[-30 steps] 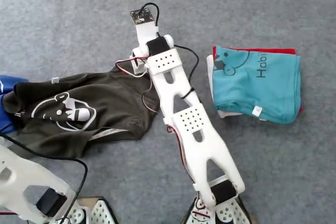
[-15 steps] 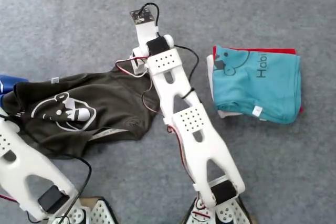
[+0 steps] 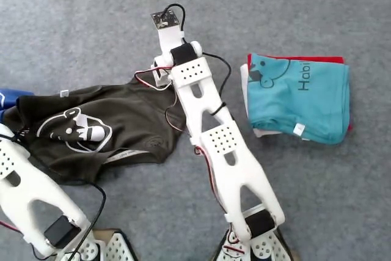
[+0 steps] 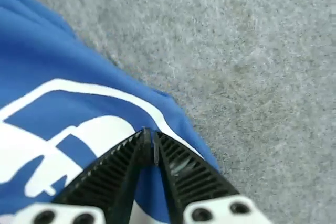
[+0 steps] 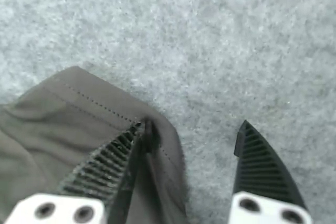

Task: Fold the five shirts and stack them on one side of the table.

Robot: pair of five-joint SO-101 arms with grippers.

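Right gripper (image 5: pixel 193 129) spread: one finger on dark shirt (image 5: pixel 63 114) corner, other over bare table (image 5: pixel 220 35), likely ready to pinch corner for fold. Left gripper (image 4: pixel 149 140) pressed together, tips on blue shirt (image 4: pixel 63 72). Folded stack (image 3: pixel 297 99) well apart from both.

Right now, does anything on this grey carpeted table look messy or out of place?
The dark olive printed shirt lies rumpled and unfolded at the table's left, overlapping a blue shirt by the edge. The folded stack topped by a teal shirt looks tidy.
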